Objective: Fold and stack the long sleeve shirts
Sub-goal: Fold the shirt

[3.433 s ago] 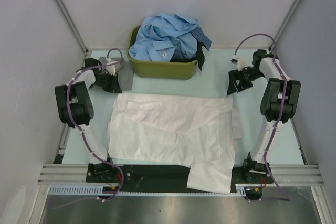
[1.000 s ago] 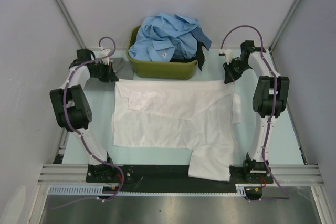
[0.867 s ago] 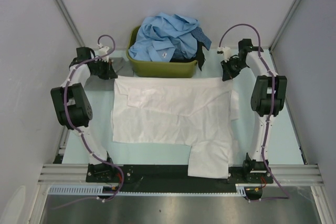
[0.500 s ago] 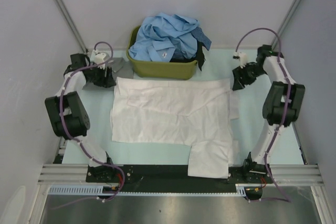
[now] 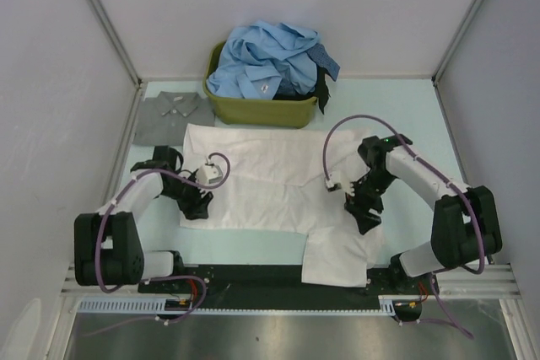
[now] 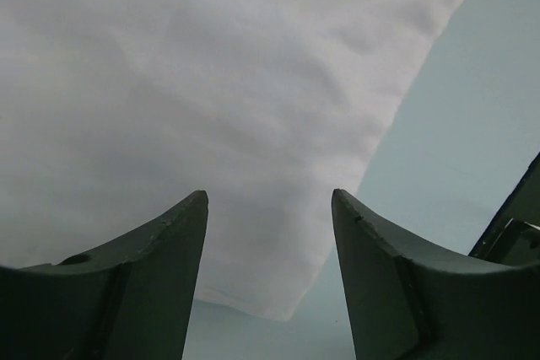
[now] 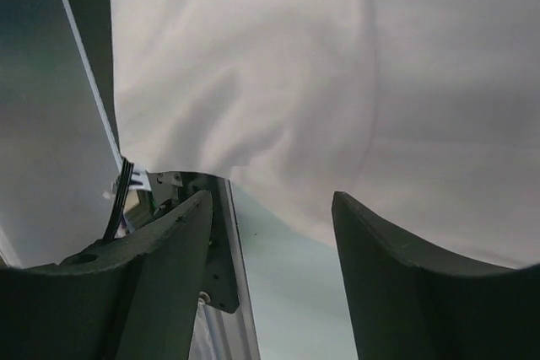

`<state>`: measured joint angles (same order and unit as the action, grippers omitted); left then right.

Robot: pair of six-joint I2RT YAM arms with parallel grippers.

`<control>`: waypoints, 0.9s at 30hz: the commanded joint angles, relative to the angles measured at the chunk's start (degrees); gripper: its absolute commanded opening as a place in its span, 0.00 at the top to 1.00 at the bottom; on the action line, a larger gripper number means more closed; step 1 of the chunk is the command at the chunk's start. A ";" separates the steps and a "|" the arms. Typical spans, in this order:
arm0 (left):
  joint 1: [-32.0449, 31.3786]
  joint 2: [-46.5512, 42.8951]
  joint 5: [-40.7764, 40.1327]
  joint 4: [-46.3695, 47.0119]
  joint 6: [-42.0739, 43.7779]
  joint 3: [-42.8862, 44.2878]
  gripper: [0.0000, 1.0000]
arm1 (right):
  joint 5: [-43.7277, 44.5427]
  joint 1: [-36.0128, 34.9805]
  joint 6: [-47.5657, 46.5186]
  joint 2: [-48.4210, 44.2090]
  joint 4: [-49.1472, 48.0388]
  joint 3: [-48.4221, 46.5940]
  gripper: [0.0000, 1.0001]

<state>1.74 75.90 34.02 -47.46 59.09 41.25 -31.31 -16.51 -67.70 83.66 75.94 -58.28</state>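
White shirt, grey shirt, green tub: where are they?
white shirt point(image 5: 270, 183), top view, middle of its spread cloth.
grey shirt point(image 5: 164, 120), top view, its folded front.
green tub point(image 5: 253, 111), top view, its front wall.

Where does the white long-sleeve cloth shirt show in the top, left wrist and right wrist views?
Top external: white long-sleeve cloth shirt spread flat at mid-table.
Left wrist: shirt fills the upper left, one corner at bottom centre.
Right wrist: shirt fills the top and right.
Shared landmark: pale green tabletop bordering the shirt's edge.

Overhead view; two wrist views close above white shirt
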 commanded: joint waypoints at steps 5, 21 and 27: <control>-0.33 -10.32 -5.98 7.02 1.56 -5.92 0.34 | 4.85 -18.27 10.01 -3.58 1.76 3.95 0.38; 11.35 -14.90 -0.89 13.09 -7.32 -7.59 0.33 | 16.72 -30.77 32.35 4.23 -5.28 5.90 0.41; 12.24 -14.90 0.35 13.98 -8.20 -9.00 0.33 | 14.62 -33.06 33.08 5.20 -3.36 4.93 0.41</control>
<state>13.43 61.91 31.42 -34.74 51.55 33.54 -16.08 -48.53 -36.69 88.31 70.37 -52.29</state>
